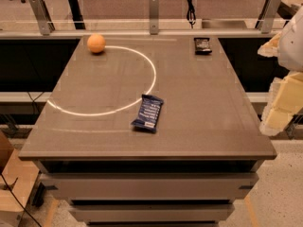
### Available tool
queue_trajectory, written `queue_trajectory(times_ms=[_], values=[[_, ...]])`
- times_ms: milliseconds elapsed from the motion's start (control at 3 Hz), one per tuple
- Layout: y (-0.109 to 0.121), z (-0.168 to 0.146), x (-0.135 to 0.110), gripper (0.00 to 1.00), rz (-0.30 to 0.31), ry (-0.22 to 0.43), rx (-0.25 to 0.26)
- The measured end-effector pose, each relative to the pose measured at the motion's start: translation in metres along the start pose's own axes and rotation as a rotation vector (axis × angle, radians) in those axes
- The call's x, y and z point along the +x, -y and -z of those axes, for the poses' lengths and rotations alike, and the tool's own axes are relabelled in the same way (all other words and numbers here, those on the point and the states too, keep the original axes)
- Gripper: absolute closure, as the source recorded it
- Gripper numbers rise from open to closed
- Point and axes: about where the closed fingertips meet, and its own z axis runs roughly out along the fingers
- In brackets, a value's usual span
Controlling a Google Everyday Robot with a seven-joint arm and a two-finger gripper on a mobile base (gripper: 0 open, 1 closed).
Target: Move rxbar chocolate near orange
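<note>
The rxbar chocolate is a small dark wrapped bar lying flat at the far right of the grey tabletop. The orange is a round plain fruit at the far left of the same table, well apart from the bar. My gripper and arm show as pale cream and white shapes at the right edge of the view. They are beside the table's right side, off the tabletop, and far from both the bar and the orange.
A larger blue packet with white stripes lies near the middle front of the table. A bright ring of light curves across the left half. A rail with metal posts runs behind the far edge. Drawers sit below the front edge.
</note>
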Motion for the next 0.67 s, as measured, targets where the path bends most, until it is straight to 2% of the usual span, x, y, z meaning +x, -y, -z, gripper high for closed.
queue_trajectory(times_ms=[333,667], values=[[0.0000,0.0000,0.0000,0.00,0.000,0.000,0.000],[0.0086,0.0017,-0.0033,0.00,-0.001,0.085,0.008]])
